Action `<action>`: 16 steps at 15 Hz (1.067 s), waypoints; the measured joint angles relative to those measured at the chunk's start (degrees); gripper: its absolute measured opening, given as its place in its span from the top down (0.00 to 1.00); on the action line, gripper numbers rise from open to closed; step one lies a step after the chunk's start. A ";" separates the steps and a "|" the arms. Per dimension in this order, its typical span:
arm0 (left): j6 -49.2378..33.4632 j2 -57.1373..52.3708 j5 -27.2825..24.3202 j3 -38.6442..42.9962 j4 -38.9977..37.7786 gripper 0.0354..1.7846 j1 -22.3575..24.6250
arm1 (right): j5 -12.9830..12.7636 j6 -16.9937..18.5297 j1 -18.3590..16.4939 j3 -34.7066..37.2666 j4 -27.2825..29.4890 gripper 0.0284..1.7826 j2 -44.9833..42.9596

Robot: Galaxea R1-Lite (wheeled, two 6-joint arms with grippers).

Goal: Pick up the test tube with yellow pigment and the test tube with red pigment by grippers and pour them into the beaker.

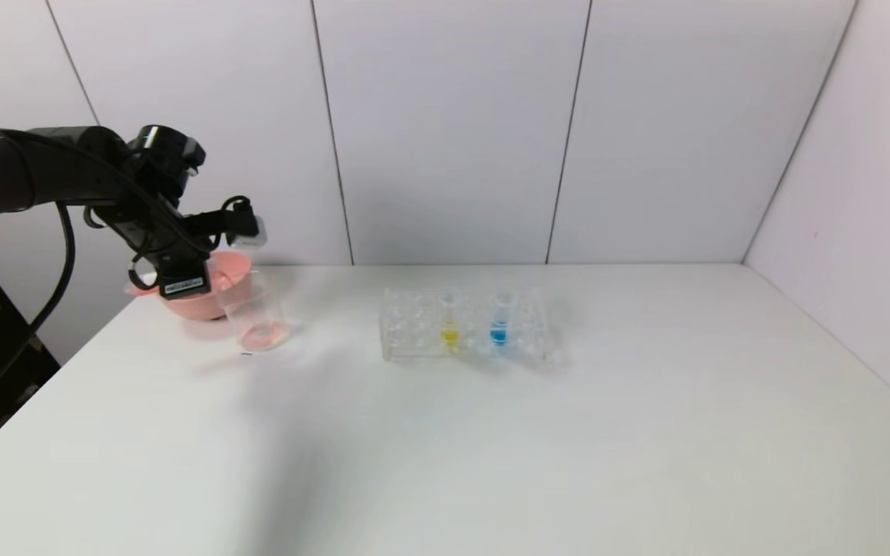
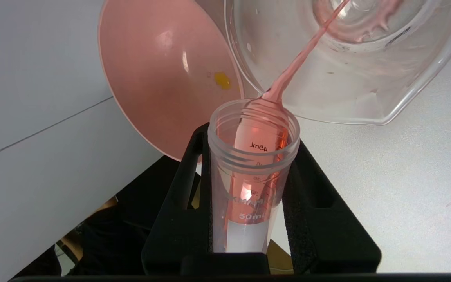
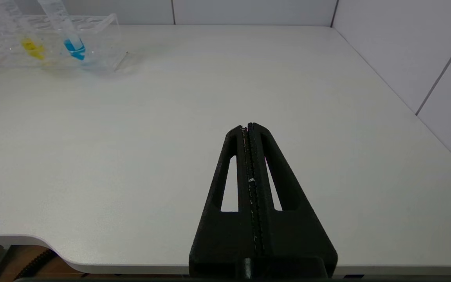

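My left gripper is shut on the test tube with red pigment and holds it tilted, mouth over the beaker. A thin stream of red liquid runs from the tube's mouth into the beaker. In the head view the left gripper is at the far left, over the beaker, which has reddish liquid at its bottom. The test tube with yellow pigment stands in the clear rack; it also shows in the right wrist view. My right gripper is shut and empty above the table's near right part.
A pink bowl stands left of and a little behind the beaker; the left wrist view shows a yellow drop inside the bowl. A tube with blue liquid stands in the rack beside the yellow one. Walls close the table's back and right sides.
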 joint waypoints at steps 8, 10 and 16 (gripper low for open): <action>0.00 0.11 0.20 0.00 0.44 0.72 -0.16 | 0.00 0.00 0.00 -0.02 0.00 0.95 0.00; 0.00 0.11 0.26 0.00 0.44 0.72 -0.16 | 0.02 0.00 0.00 -0.02 0.00 0.95 0.00; -0.02 0.13 3.25 0.00 0.09 0.72 -0.98 | 0.00 0.00 0.00 -0.02 0.00 0.95 0.00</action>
